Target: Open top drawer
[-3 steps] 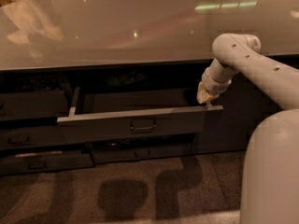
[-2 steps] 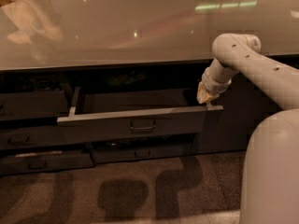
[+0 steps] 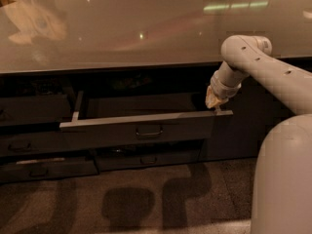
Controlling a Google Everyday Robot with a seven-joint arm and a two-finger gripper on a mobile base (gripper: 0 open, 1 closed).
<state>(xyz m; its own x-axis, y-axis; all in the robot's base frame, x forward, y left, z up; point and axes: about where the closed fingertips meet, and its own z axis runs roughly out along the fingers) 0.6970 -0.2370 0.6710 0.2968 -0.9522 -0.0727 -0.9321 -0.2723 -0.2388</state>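
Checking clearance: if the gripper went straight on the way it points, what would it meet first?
Probably the top drawer, at the right end of its front's upper edge; the gripper points down right above it. Depth is unclear.

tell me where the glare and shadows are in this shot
Camera view: pale glare streaks at the far right of the countertop, small glints mid-surface; the top drawer is dim inside; blotchy shadows lie on the floor below it; the gripper, at the drawer's right end, is warmly lit.
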